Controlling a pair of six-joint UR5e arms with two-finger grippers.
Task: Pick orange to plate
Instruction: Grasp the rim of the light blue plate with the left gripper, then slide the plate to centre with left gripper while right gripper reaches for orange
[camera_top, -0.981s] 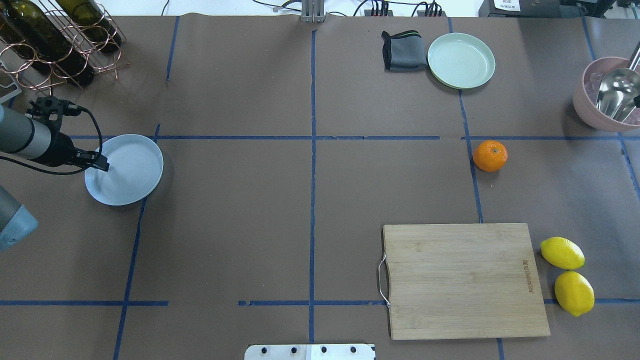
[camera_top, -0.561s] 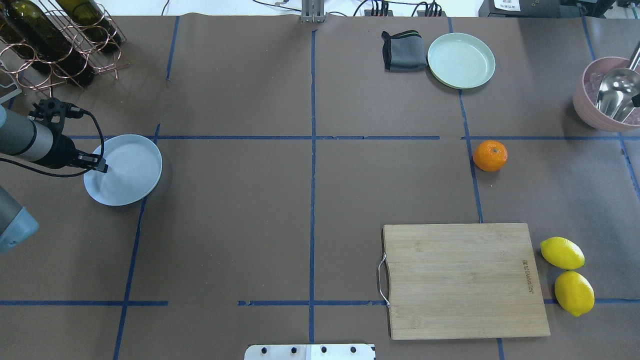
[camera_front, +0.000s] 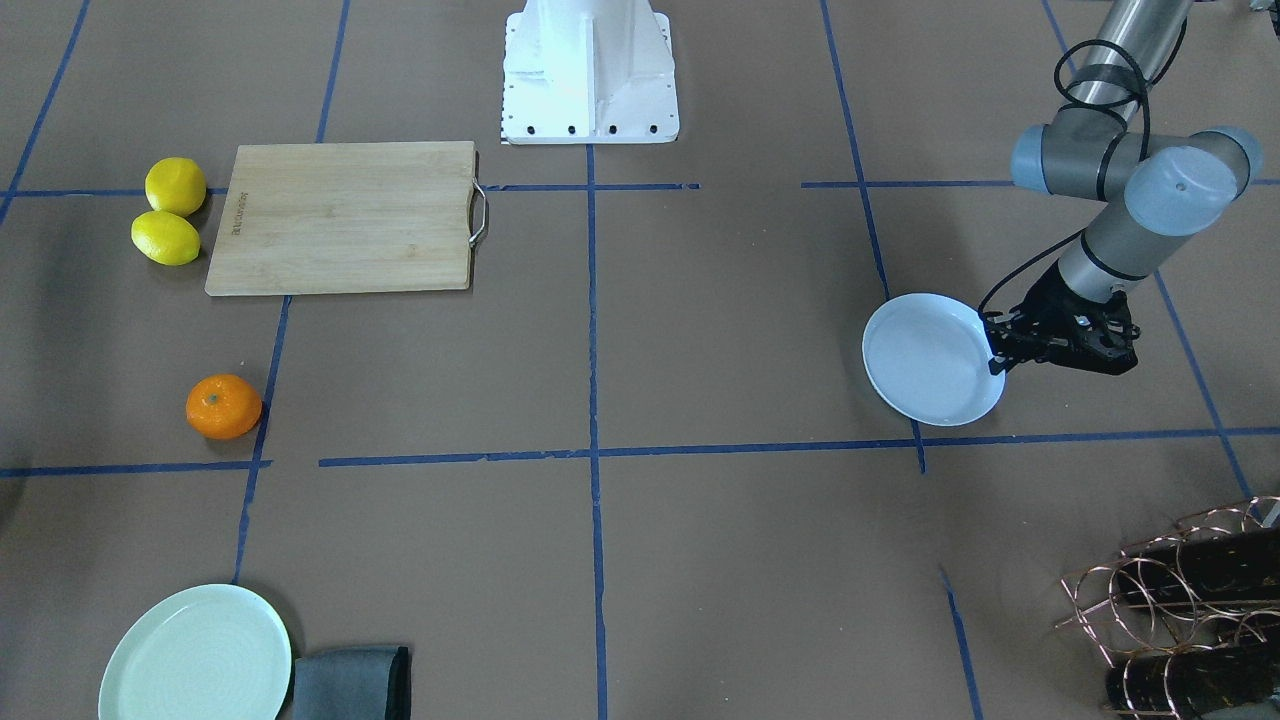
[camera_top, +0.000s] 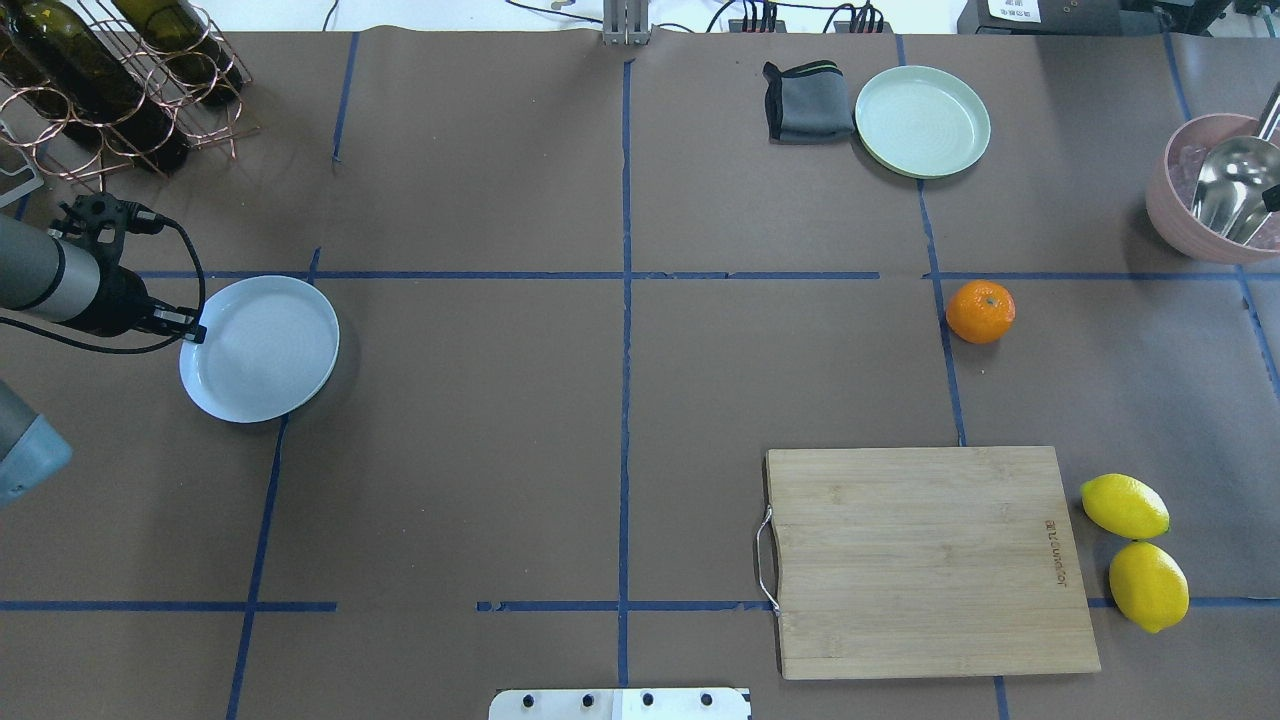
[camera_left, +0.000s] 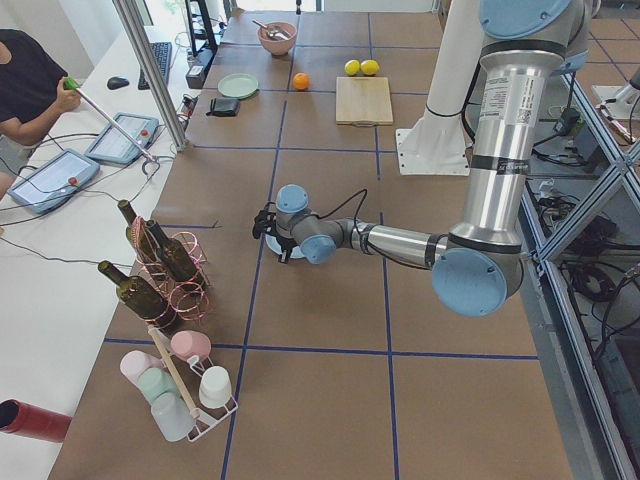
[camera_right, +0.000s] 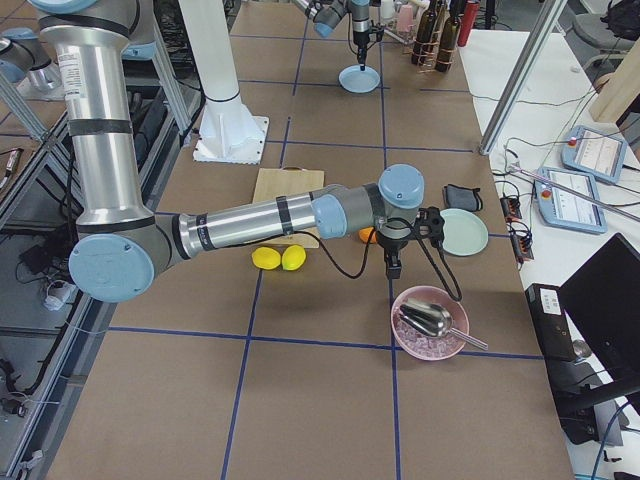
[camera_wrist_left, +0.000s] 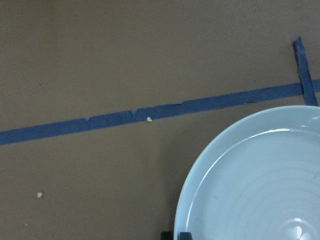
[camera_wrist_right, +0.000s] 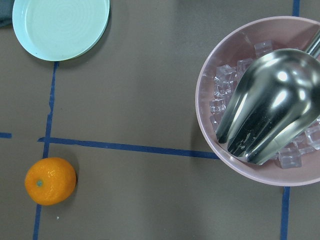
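Observation:
The orange (camera_top: 980, 311) sits on the table right of centre, beside a blue tape line; the right wrist view has it at lower left (camera_wrist_right: 50, 181). Far to the left, the pale bluish-white plate (camera_top: 265, 350) is held by its left rim in my left gripper (camera_top: 192, 332), which is shut on it. From the front, the fingers (camera_front: 1000, 352) meet the plate (camera_front: 925, 360) at its rim. My right gripper (camera_right: 392, 265) hangs between the orange and a pink bowl. It shows only in the right side view, so I cannot tell its state.
A pale green plate (camera_top: 922, 121) and a grey cloth (camera_top: 805, 102) lie at the far right. A wooden cutting board (camera_top: 925, 560) and two lemons (camera_top: 1124, 505) sit near the front right. A pink bowl (camera_top: 1190, 230) of ice holds a metal scoop. A bottle rack (camera_top: 110, 80) stands far left.
The plate has shifted slightly right and toward the robot, while the left gripper has drawn back a little to the left. The orange has not moved.

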